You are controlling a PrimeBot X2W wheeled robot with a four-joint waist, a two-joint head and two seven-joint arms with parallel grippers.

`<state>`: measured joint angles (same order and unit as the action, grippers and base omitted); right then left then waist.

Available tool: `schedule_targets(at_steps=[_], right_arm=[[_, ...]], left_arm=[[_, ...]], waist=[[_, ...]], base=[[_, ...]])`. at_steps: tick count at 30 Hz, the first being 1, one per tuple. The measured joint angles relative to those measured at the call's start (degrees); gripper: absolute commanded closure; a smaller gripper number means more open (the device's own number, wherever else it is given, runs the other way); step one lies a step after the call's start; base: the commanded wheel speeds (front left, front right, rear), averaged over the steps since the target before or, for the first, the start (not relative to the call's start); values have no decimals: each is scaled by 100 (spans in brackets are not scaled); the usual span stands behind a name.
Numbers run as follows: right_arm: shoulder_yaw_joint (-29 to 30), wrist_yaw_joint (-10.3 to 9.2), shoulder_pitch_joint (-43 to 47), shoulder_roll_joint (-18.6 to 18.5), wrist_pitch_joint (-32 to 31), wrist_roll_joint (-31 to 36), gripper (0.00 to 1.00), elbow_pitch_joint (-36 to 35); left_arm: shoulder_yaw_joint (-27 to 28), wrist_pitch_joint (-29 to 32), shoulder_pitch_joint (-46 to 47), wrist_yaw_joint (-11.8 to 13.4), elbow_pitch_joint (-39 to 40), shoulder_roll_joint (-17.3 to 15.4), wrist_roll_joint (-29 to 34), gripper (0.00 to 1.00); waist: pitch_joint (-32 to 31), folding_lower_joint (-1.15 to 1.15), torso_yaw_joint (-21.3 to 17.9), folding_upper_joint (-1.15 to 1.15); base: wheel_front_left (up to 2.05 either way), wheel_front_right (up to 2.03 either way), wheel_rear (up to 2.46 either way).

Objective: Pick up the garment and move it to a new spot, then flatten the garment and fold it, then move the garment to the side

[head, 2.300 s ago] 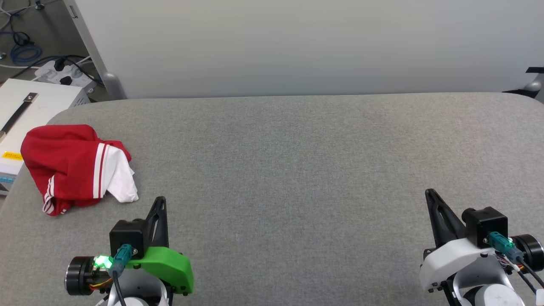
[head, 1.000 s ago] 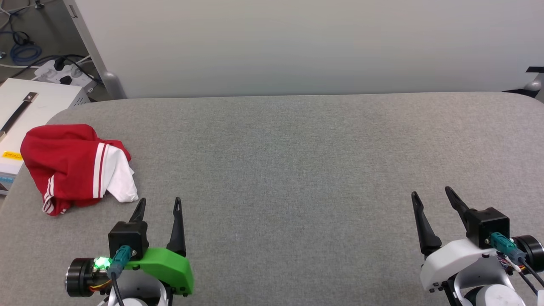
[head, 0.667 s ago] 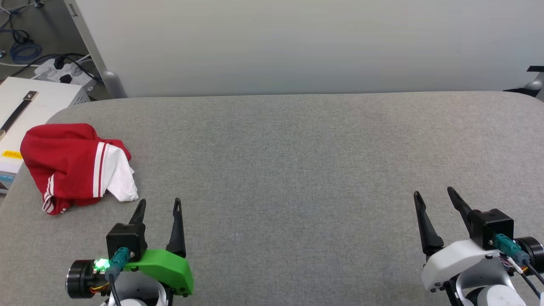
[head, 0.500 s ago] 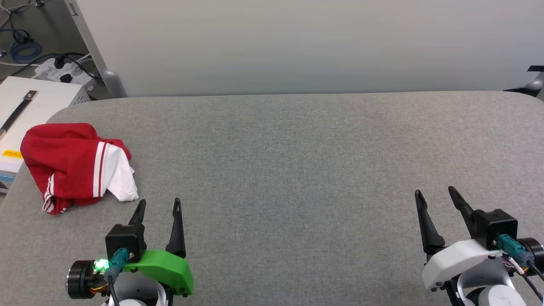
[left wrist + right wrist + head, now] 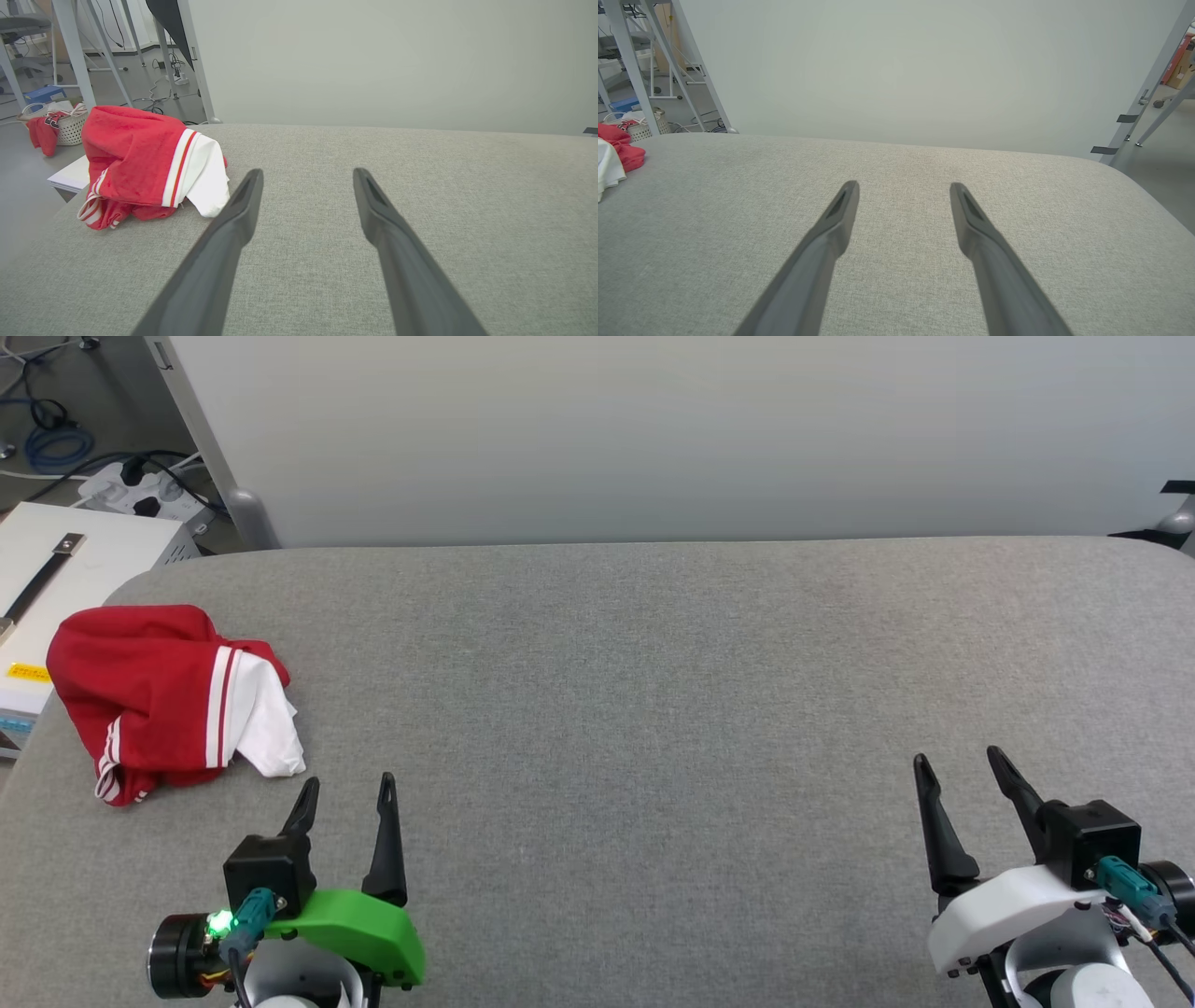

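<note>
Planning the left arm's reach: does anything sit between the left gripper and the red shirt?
Nothing visible does: the grey surface runs unbroken from the open left gripper to the garment, crumpled ahead and to its left.

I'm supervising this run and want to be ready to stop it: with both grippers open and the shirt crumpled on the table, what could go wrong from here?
1. The garment lies bunched at the table's left edge; a sideways nudge from the left gripper could push it off.
2. A pinch may catch only the white sleeve, so it lifts tangled.
3. The right gripper is far across the table, so spreading it needs a long reach.
</note>
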<state>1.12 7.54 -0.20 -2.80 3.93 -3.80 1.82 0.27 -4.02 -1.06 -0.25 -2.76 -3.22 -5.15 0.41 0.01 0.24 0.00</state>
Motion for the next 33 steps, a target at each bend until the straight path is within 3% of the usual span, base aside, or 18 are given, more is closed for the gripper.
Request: schedule_targets(at_steps=[33], right_arm=[[80, 0, -97, 0, 398, 142, 0, 252]], left_arm=[[1, -404, -3, -9, -258, 1, -411, 0]], waist=[[88, 0, 44, 0]], base=[[0, 0, 0]])
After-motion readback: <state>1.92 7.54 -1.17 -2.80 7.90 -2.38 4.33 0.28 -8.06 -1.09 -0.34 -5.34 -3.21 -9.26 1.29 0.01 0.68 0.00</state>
